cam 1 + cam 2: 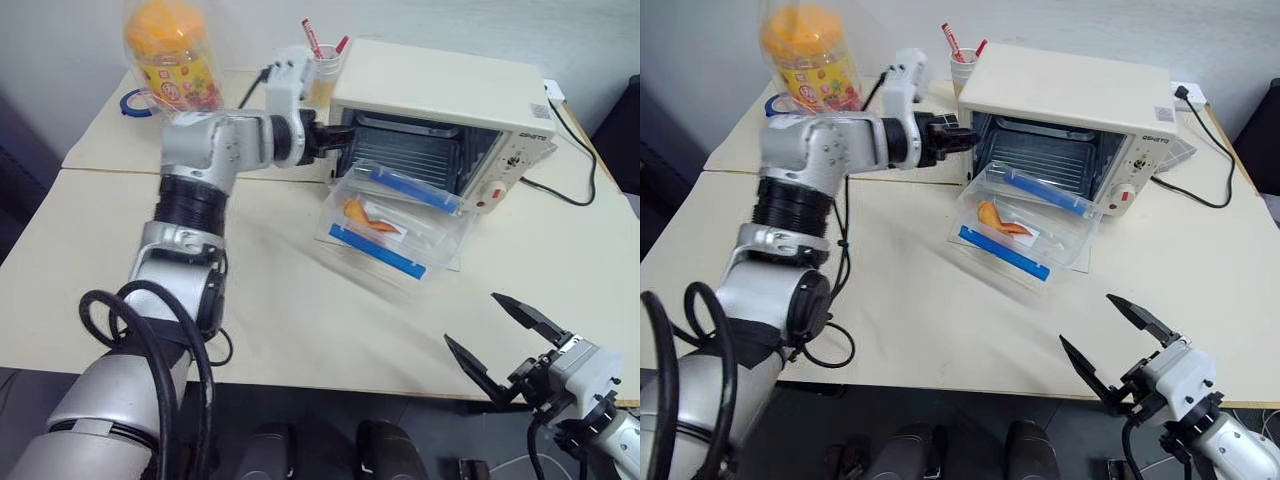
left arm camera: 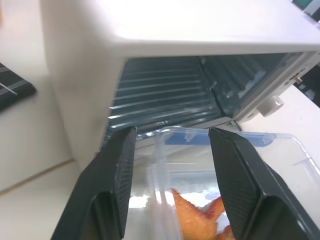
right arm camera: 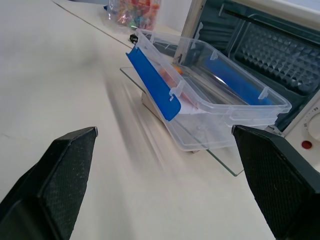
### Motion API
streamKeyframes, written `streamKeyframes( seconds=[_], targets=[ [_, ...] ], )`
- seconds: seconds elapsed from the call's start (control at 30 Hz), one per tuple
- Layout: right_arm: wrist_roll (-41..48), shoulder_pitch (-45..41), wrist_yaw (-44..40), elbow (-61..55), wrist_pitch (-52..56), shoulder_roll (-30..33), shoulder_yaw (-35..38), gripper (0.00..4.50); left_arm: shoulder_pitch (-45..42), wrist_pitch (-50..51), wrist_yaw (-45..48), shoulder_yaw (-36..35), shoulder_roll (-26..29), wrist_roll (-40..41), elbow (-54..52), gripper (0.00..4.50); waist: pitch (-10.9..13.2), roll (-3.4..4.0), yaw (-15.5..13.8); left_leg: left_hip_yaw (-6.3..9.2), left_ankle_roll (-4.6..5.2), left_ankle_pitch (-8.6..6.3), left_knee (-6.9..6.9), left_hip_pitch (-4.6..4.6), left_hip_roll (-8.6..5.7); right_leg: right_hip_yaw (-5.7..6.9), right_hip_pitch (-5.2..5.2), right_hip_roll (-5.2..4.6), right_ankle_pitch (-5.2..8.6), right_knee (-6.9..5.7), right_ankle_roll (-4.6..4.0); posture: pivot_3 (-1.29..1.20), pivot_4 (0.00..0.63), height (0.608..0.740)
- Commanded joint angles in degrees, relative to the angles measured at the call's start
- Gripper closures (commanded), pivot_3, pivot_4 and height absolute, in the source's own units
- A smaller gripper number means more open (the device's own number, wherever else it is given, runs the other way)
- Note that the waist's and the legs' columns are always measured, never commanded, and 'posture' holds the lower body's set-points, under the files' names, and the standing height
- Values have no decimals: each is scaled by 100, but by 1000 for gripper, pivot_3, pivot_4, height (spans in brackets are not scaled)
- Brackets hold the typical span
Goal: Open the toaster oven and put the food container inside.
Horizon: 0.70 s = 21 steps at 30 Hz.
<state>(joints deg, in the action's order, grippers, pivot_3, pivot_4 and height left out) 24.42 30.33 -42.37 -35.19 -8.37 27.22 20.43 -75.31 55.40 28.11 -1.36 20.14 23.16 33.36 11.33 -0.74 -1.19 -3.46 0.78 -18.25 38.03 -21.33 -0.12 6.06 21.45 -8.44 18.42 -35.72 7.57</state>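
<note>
Jaws apart on both arms, cream table (image 1: 280, 320), grey wall (image 1: 450, 25)

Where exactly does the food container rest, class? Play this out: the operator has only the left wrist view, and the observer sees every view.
Observer: The food container lies tilted on the lowered glass door of the toaster oven, in front of the cavity.
Operator: And where is the right tool?
Observer: The right tool hangs open near the front edge of the table, well apart from the container.
</note>
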Motion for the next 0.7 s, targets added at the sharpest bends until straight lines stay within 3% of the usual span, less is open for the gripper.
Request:
streamKeyframes(
  seconds=[0.03, 0.17, 0.3, 0.47, 0.5, 0.7],
  targets=[
    [618, -61, -32, -295, 627, 251, -105, 180, 694, -575, 1442, 122, 736, 27, -362, 2233, 0, 1, 23, -6, 0, 0, 0, 4, 0, -3, 1, 2, 0, -2, 0, 0, 150, 740],
    [573, -417, 205, -395, 1717, 646, -640, 1232, 1771, -2141, 3029, 639, 1485, -402, -448, 3231, 0, 0, 49, -5, -1, 0, 5, 4, 15, -5, 4, 7, 4, -8, -7, 0, 150, 740],
    [393, -1061, 499, -336, 2304, 732, -1040, 2515, 2334, -3259, 3853, 794, 1531, -553, -600, 4359, 1, -4, -58, 0, 5, -3, 27, -14, 17, 4, 4, -3, 4, -8, -8, 0, 150, 740],
    [-56, -2293, 945, 209, 2953, 745, -1430, 4284, 2936, -4363, 4120, 1001, 934, -673, -1143, 4500, 1, -4, -79, 11, 21, -12, 53, -32, 13, 12, 4, -11, 3, -8, -6, 0, 150, 740],
    [-189, -2536, 996, 362, 2957, 758, -1448, 4482, 2989, -4555, 4021, 1065, 764, -758, -1203, 4500, 0, -4, -72, 10, 22, -13, 56, -33, 13, 12, 4, -11, 2, -9, -6, 0, 150, 740],
    [-377, -3407, 900, 883, 3134, 980, -1326, 4482, 2904, -5283, 3208, 1153, -87, -1220, -888, 4500, 0, -4, -29, 2, 27, -15, 86, -63, 1, 38, 10, -9, 0, -14, -2, 0, 150, 740]
  ],
)
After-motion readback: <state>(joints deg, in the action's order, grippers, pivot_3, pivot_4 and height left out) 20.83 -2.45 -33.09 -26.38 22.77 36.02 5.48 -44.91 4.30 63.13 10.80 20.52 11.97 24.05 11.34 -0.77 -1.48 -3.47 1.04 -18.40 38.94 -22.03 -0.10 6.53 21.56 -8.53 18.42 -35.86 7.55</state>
